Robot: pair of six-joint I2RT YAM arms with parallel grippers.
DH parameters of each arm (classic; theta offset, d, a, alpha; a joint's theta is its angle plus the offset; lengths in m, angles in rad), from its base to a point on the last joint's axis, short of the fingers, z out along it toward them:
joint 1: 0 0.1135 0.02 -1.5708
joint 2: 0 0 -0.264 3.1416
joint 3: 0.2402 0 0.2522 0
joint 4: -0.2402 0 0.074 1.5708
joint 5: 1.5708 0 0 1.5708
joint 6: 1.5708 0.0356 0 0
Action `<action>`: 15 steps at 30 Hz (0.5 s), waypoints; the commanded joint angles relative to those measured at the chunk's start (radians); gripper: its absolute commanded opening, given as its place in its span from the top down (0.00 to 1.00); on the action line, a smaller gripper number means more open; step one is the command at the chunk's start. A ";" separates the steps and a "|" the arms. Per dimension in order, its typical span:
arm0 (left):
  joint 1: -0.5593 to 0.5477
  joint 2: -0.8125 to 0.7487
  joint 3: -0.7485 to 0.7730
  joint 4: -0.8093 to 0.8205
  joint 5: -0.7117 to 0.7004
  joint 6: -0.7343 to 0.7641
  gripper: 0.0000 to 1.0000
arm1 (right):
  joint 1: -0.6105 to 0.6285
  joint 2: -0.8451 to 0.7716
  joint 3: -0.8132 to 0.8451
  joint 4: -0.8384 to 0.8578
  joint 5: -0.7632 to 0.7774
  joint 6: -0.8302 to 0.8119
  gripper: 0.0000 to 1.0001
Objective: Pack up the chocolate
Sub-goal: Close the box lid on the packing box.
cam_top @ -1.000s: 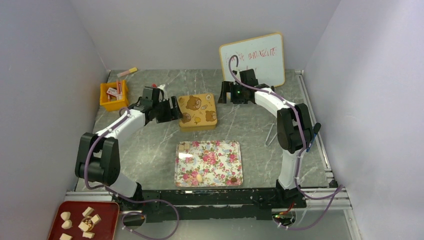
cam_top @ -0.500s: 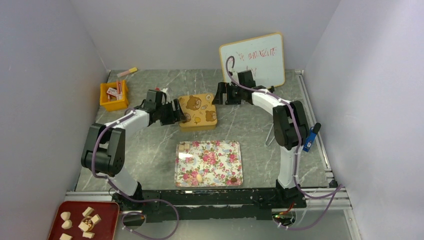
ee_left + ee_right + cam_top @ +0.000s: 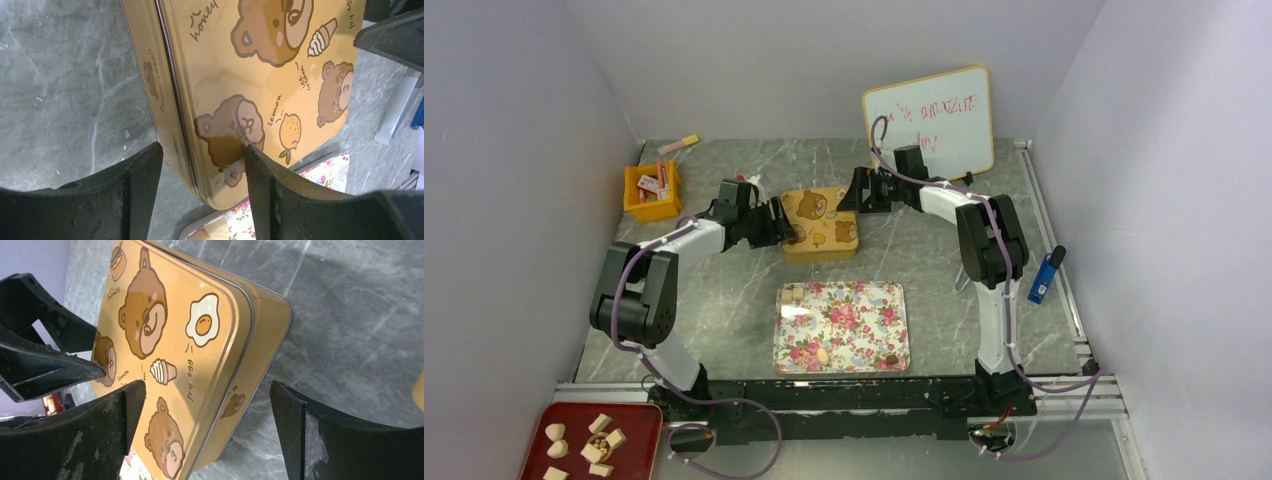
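a robotics lab test cell: the left arm (image 3: 669, 243) and right arm (image 3: 987, 235) stood bolted to a black rail (image 3: 844, 394) at the edge of a marble-patterned bench (image 3: 724, 290), boxed in by plain pale walls (image 3: 514, 150), a scrawled whiteboard (image 3: 929, 118) behind.

Marble table (image 3: 724, 290) w/ tin (image 3: 821, 222), tray (image 3: 864, 320), bin (image 3: 636, 205)
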 commanded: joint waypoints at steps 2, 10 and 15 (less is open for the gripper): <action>0.022 0.026 -0.033 0.033 -0.027 0.005 0.37 | 0.013 0.046 0.075 0.089 -0.105 0.025 0.00; 0.053 0.018 -0.061 0.059 -0.025 -0.009 0.44 | 0.047 0.091 0.162 0.027 -0.113 0.006 0.00; 0.061 0.020 -0.065 0.073 -0.008 -0.012 0.45 | 0.064 0.110 0.207 -0.010 -0.106 -0.008 0.00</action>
